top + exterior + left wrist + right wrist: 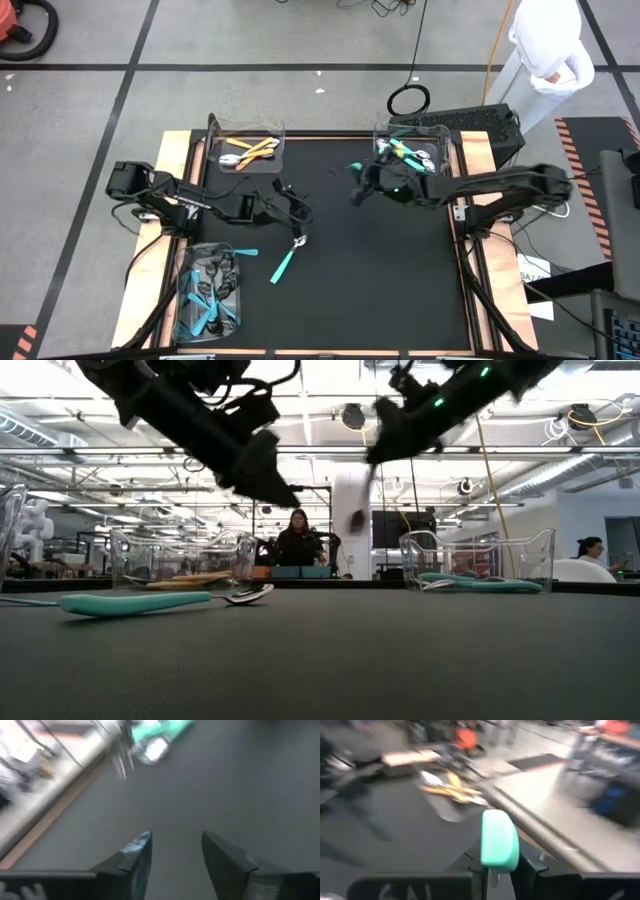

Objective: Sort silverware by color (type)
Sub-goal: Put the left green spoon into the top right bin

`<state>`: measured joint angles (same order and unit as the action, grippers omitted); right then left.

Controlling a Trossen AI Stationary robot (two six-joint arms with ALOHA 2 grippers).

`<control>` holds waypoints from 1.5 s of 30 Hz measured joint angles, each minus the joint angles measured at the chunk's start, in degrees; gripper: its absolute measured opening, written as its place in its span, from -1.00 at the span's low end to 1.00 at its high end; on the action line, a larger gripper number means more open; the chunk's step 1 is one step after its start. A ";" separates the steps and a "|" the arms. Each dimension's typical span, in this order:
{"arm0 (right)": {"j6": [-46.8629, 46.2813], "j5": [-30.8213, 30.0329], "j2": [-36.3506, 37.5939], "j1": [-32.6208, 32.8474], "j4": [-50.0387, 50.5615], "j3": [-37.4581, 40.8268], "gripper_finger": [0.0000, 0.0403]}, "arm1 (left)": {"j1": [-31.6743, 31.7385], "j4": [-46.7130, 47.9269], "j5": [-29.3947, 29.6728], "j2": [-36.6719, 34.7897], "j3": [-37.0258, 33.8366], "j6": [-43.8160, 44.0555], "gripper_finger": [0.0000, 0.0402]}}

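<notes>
Both wrist views are smeared, so the bins' contents blur together. The right gripper [496, 870] hangs raised near the far-right clear plastic bin [440, 135], pinching a teal-handled utensil [499, 840] whose silver head dangles below. The left gripper [175, 857] stands spread and empty just above a teal-handled, silver-headed spoon [286, 260] lying on the black mat [380, 270].

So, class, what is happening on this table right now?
A two-armed robot is sorting small spoons by colour into clear bins. The right gripper holds a teal-handled spoon above the mat, near the far right bin of teal spoons. The left gripper is open and empty above a teal spoon lying on the mat. Orange spoons fill the far left bin.
</notes>
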<state>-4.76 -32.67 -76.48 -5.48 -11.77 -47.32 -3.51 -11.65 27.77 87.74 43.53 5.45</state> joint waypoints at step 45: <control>-7.36 -6.63 9.85 -24.12 54.92 -6.41 -0.22 | -2.54 10.75 -23.00 0.00 0.00 13.70 0.14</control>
<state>-12.12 -39.30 -66.63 -29.60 43.15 -53.74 -6.04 -0.90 4.78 87.74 43.53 19.14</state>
